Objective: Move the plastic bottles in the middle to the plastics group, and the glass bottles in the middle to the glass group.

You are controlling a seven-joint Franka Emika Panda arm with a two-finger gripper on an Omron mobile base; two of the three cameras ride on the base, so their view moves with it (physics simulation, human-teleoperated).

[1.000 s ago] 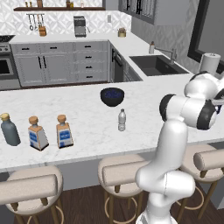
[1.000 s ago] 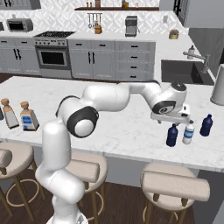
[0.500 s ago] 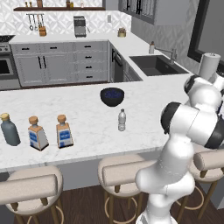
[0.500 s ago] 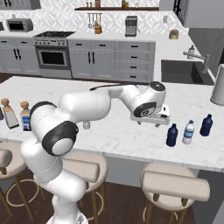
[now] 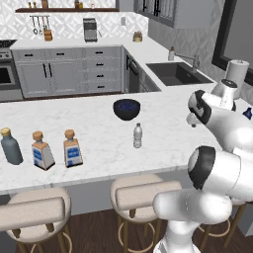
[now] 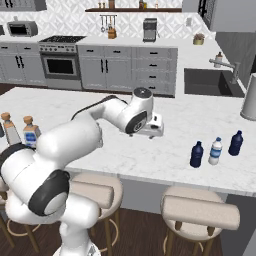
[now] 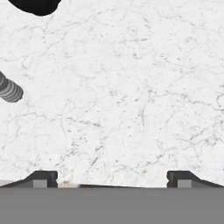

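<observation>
Arm swung back from plastics group (image 6: pixel 216 150) toward worktop (image 6: pixel 150 155) middle; jaws spread, empty. Navy bottle (image 6: pixel 197 154) already delivered. Clear bottle (image 5: pixel 138 136) waits beside bowl (image 5: pixel 126 108); likely next pick.

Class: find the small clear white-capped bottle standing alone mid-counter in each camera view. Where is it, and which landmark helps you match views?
Left base view: the clear bottle stands mid-counter, just in front of the dark bowl.
Hand view: ribbed grey shape at the left edge, below the bowl.
Shared landmark: the dark bowl.
</observation>
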